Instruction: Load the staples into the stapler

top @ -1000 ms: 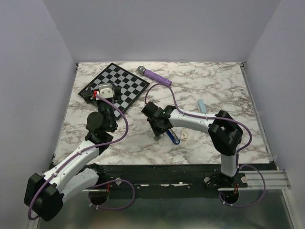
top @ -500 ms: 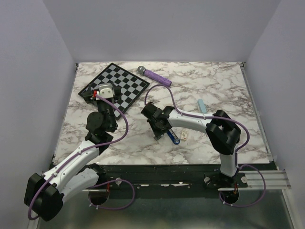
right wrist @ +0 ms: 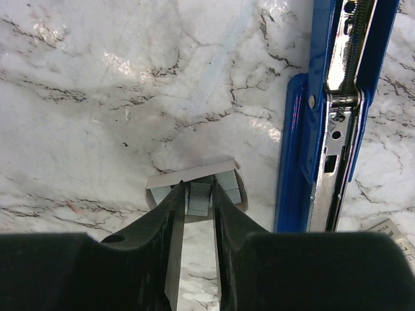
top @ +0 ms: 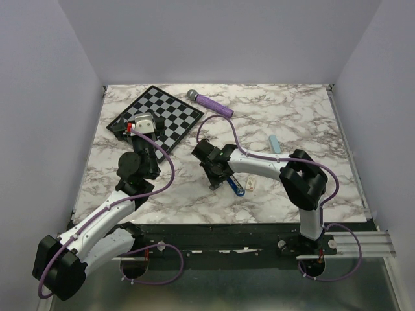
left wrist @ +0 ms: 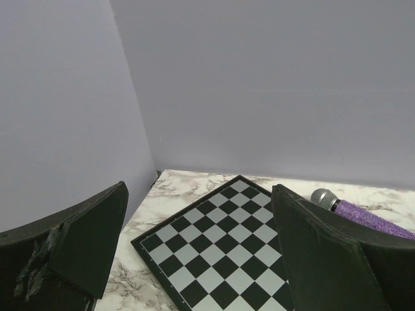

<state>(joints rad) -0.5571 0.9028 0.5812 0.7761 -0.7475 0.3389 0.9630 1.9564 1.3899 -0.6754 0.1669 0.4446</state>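
The stapler (right wrist: 334, 123) lies opened flat on the marble, dark blue with its silver channel facing up. It is just right of my right gripper (right wrist: 194, 186). That gripper is partly open around a short strip of staples (right wrist: 200, 197), which sits in a small cardboard tray (right wrist: 188, 173) with more strips beside it. From above, the right gripper (top: 217, 175) is at the table's middle, with the stapler (top: 237, 186) at its right. My left gripper (left wrist: 198, 188) hovers open and empty above the chessboard (left wrist: 214, 246).
A purple microphone (top: 211, 103) lies at the back beside the chessboard (top: 165, 113). A pale blue flat bar (top: 275, 144) rests to the right. A small white box (top: 251, 184) sits just right of the stapler. Walls close in three sides.
My right gripper has stayed in place while still partly open around the staples. The left arm has not moved.
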